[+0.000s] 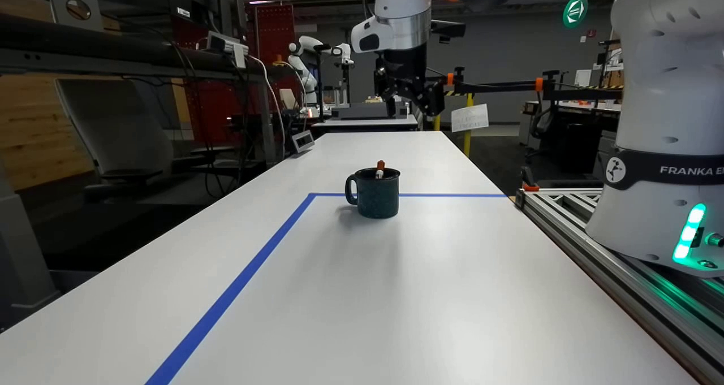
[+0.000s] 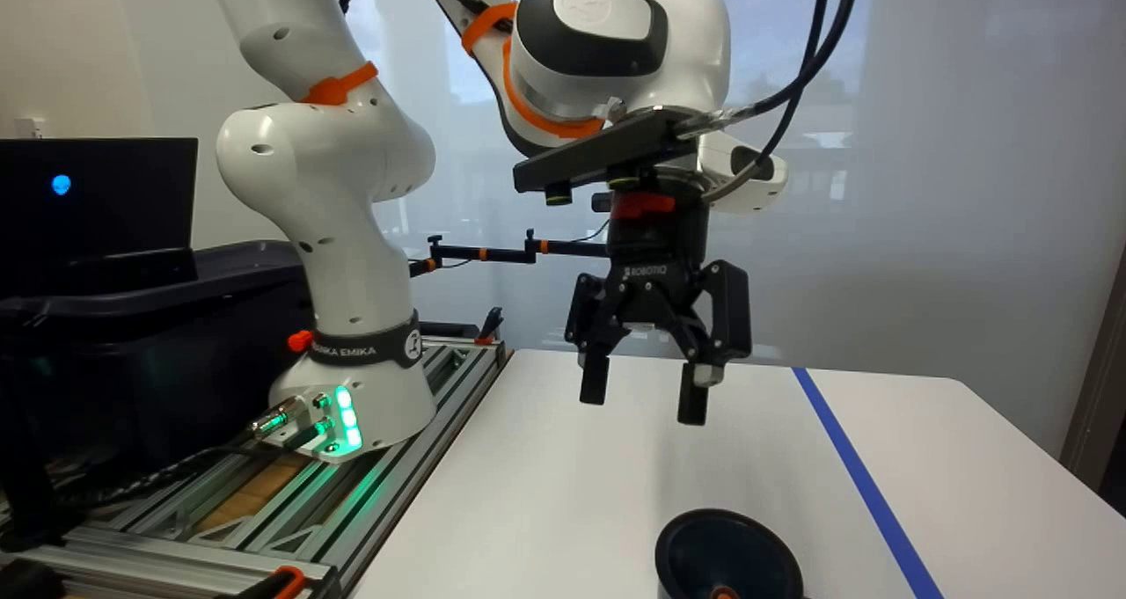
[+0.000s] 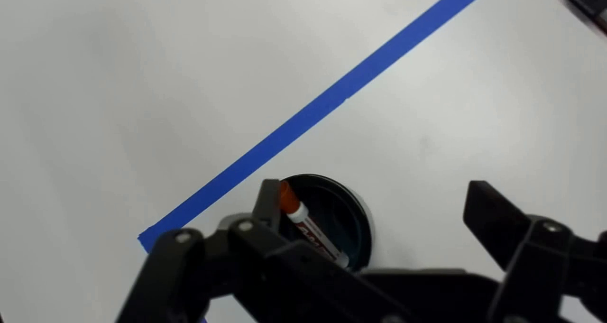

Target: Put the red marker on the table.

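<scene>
Wrist view: looks down past the hand [image 3: 372, 195], spread wide apart and gripping nothing. Shows the red marker [image 3: 310, 228] below the hand, tilted with the capped end upward inside the dark mug [image 3: 351, 214], itself partly covered by one side of the hand. In both exterior views, shows the hand apart from mug and marker, high above the surface [image 2: 563, 493]. Looks to be early in the task, perhaps at the approach, with the marker not yet grasped or lifted. Leaves nearly all to do: probably lowering the hand around the capped end, closing, drawing it up past the rim, laying it on the surface and letting go. May need some centring first, with mug and marker toward one side of the hand in the wrist view.
</scene>
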`<act>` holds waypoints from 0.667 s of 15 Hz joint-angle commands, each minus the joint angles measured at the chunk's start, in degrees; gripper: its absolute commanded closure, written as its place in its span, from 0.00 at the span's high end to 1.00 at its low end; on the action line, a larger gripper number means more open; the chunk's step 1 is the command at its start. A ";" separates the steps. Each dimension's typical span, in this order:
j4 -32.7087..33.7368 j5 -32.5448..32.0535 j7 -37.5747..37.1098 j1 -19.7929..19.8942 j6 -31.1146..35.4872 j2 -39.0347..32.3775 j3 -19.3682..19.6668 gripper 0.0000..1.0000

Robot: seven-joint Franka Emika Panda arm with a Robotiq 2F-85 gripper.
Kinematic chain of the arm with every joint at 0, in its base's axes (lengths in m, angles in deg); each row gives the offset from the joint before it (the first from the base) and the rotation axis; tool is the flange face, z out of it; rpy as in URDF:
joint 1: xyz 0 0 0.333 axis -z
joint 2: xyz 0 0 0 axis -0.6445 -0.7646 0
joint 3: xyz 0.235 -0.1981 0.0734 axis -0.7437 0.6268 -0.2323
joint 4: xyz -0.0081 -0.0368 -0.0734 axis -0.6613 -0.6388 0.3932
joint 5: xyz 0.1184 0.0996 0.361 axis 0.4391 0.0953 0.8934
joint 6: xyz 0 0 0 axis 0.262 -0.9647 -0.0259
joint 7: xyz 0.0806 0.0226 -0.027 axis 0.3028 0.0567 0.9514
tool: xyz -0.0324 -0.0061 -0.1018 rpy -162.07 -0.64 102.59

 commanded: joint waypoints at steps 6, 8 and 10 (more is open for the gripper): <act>1.96 -11.10 3.25 1.81 11.60 -6.30 4.61 1.00; 2.62 -12.32 4.18 2.69 14.37 -8.10 5.61 1.00; 3.26 -11.83 5.45 3.15 16.31 -9.81 6.25 1.00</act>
